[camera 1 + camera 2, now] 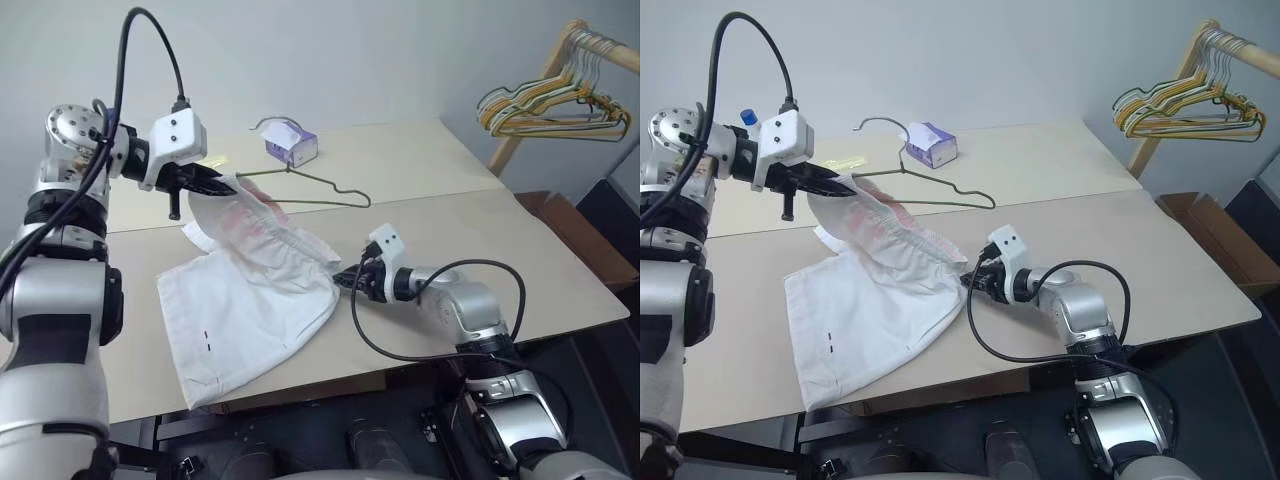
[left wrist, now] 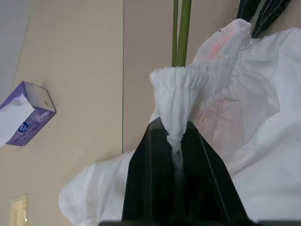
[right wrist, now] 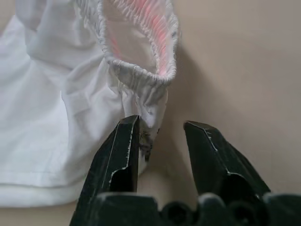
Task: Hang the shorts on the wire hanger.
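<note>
Working over a beige counter [image 1: 520, 260] beside a grey wall, we clench the shorts [image 1: 250, 300] waistband in our left end effector [image 1: 215, 183]; right end effector [image 3: 157, 136] released beside it; hanger [image 1: 320, 190] lies crosswise behind.

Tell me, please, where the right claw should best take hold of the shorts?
Probably the gathered waistband end just ahead of the right claw, approached level across the table: the bunched elastic stands up there, while the left claw lifts the opposite end.
</note>
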Controlling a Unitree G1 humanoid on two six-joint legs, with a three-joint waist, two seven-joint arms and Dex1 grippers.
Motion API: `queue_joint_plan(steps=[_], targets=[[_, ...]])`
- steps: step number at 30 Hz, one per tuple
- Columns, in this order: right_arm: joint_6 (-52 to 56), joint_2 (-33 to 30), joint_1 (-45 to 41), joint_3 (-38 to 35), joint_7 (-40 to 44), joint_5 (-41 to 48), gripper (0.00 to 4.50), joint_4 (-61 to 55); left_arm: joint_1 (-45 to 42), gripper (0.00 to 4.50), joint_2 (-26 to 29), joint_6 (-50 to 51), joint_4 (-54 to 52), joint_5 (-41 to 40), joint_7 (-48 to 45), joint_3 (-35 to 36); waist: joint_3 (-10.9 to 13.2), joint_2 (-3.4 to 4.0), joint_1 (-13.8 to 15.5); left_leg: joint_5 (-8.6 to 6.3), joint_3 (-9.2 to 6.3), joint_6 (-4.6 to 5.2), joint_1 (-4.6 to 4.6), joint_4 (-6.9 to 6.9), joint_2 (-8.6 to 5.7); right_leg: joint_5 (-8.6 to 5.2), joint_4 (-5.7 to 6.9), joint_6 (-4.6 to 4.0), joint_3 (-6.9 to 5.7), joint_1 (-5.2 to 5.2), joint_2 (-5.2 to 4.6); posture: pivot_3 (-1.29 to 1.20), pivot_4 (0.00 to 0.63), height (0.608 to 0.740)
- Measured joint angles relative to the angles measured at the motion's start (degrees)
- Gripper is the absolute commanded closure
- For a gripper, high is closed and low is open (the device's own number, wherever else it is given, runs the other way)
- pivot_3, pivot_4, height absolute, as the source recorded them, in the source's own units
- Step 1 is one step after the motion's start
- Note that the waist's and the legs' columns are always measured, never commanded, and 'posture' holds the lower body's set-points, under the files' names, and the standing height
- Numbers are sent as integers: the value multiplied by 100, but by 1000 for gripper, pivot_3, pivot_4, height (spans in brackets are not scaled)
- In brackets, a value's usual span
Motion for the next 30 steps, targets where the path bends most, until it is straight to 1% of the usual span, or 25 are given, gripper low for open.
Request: queue_joint_plan(steps=[3, 8, 18, 24, 28, 30], targets=[[148, -23, -98, -318, 241, 381, 2812, 146, 0, 4500, 51, 0, 0, 0, 1, 4, 0, 0, 6, 0, -1, 0, 0, 0, 0, 0, 0, 0, 0, 0, 1, -65, 0, 740], [11, 25, -228, -304, 548, 490, 2812, 451, 0, 4500, 47, -7, 0, 0, 15, 6, 0, 0, -2, 0, 0, 0, 3, 0, 0, 0, 1, 0, 0, 1, 1, -62, 0, 740], [-726, 107, -688, -76, 951, 281, 2812, 1667, 0, 4500, 35, -77, 0, -3, 30, 6, 0, 0, -5, 0, 0, 0, 1, 0, 0, 0, 2, 0, 1, 0, -1, -60, 0, 740], [-805, 185, -966, 40, 1079, 134, 2812, 2163, -1, 4500, 22, -89, 0, -4, 31, 7, 0, 1, -17, 0, 0, 0, 4, 1, -1, 0, 7, 1, 1, -1, -1, -56, 0, 740], [-900, 200, -982, 22, 1185, 154, 2812, 2266, -1, 4500, 19, -89, 0, -5, 30, 7, 0, 1, -11, 0, -2, 0, 1, 2, -1, 0, 6, 1, 1, -2, -2, -57, 0, 740], [-900, 216, -999, -44, 1311, 207, 3175, 2314, -1, 4500, 20, -89, 0, -5, 30, 8, 0, 1, -9, 0, -2, 0, 2, 2, -2, 1, 6, 1, 1, -1, -3, -58, 0, 740]])
